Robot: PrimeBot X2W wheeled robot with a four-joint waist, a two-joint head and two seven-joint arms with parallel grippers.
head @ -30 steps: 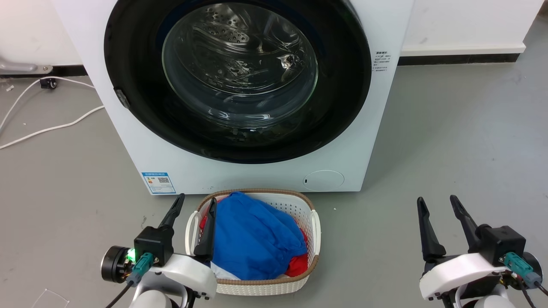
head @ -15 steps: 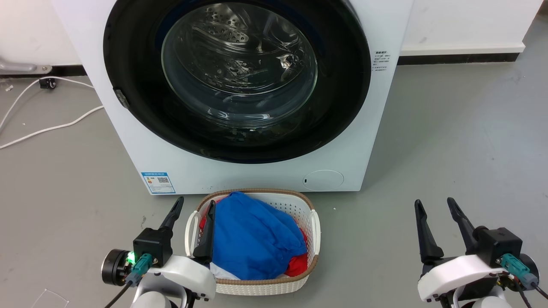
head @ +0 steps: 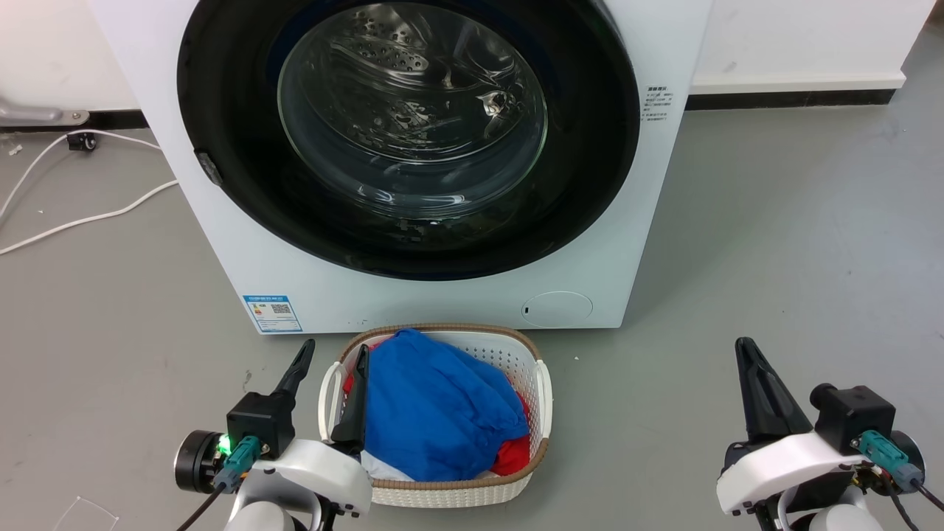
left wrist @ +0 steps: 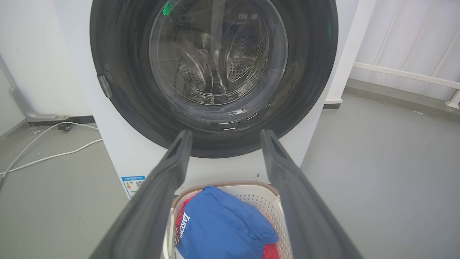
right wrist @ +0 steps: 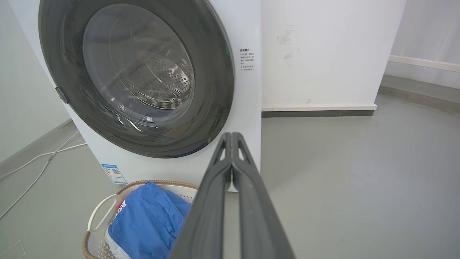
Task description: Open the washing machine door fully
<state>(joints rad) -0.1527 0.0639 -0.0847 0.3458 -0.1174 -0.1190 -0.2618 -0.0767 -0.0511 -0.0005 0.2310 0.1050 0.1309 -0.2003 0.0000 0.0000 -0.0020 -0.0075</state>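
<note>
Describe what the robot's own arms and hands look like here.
The left hand and the right hand match: two long, tapering black fingers on a black boxy block, mounted on a glossy white shell. A teal plug with a dark cable sits beside each block. The left one also shows a green light and a round black cap.

— How does the washing machine door (head: 409, 125) sit?
— Flat against the front of the white washing machine (head: 221, 251), with the drum visible through the glass.
— And in front of it?
— A white basket (head: 543, 383) on the floor, near the machine, heaped with blue cloth (head: 435, 405) over red cloth (head: 512, 457).
— The grippers?
— The left gripper (head: 333, 349) is at the basket's left edge, fingers spread, one over the rim. The right gripper (head: 745, 345) is well to the right, fingers pressed together, holding nothing.
</note>
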